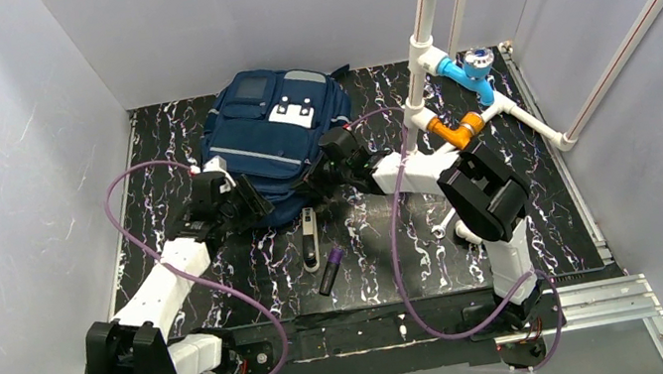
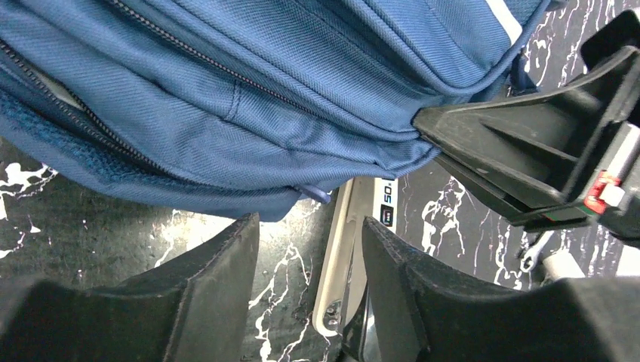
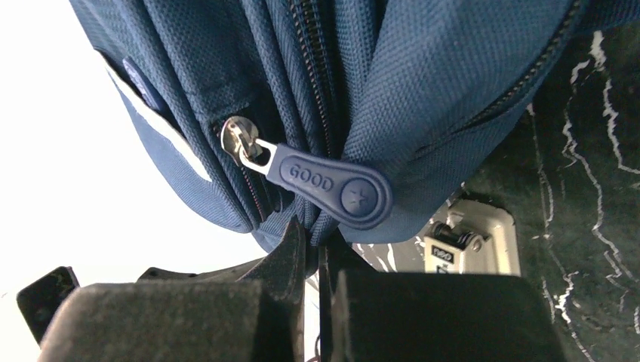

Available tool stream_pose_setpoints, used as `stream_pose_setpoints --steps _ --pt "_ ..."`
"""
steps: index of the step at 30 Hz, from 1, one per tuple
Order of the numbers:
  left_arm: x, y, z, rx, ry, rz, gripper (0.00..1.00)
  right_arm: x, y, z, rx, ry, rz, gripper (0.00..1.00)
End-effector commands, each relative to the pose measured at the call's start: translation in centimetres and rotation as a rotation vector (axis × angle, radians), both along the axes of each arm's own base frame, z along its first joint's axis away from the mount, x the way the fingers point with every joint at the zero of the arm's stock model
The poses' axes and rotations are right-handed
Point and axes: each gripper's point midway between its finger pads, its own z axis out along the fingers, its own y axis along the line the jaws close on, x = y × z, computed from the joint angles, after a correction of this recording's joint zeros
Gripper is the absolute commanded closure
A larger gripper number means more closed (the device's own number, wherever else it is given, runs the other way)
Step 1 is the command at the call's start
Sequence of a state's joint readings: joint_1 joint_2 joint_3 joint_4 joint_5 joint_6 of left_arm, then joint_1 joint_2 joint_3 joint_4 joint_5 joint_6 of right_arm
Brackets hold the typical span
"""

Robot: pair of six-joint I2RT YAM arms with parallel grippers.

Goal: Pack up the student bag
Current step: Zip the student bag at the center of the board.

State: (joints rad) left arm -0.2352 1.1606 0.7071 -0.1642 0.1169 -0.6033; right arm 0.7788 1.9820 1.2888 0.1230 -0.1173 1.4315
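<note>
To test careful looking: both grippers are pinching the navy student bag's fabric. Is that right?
Not quite. Only the right gripper pinches the student bag; the left wrist view shows the left gripper open, gripping nothing.

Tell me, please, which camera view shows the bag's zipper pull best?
Right wrist: the zipper pull hangs large, its GOOD lettering legible, on the student bag. Left wrist shows mainly fabric; from the top it is too small to see.

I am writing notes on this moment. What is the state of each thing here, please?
backpack: lying flat, front side up.
right gripper: shut on the backpack's near edge.
left gripper: open, empty, beside the backpack.
marker: lying loose, not packed.
grey tool: lying loose, not packed.
</note>
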Motion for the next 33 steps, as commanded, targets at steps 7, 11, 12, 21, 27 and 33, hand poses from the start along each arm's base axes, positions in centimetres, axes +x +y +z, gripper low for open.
stream_pose_setpoints --steps 7,11,12,21,27,33 --pt "2.5 1.4 0.9 0.158 -0.105 0.046 0.53 2.4 0.4 9.3 0.241 -0.098 -0.106 0.99" --pt "3.2 1.5 0.4 0.202 -0.098 0.040 0.54 2.4 0.3 9.9 0.251 -0.109 -0.109 0.99" --pt "3.3 1.4 0.2 0.206 -0.090 0.038 0.55 2.5 0.2 10.0 0.248 -0.116 -0.113 0.99" --pt "3.2 1.1 -0.5 0.233 -0.071 0.024 0.74 2.5 0.1 9.7 0.233 -0.121 -0.112 0.99" --pt "0.6 3.5 -1.4 0.333 0.028 0.059 0.95 2.9 0.1 10.0 0.205 -0.163 -0.104 0.99" --pt "-2.1 10.8 -0.4 0.477 0.104 0.256 1.00 4.6 -1.1 8.6 -0.049 -0.345 -0.038 0.99"
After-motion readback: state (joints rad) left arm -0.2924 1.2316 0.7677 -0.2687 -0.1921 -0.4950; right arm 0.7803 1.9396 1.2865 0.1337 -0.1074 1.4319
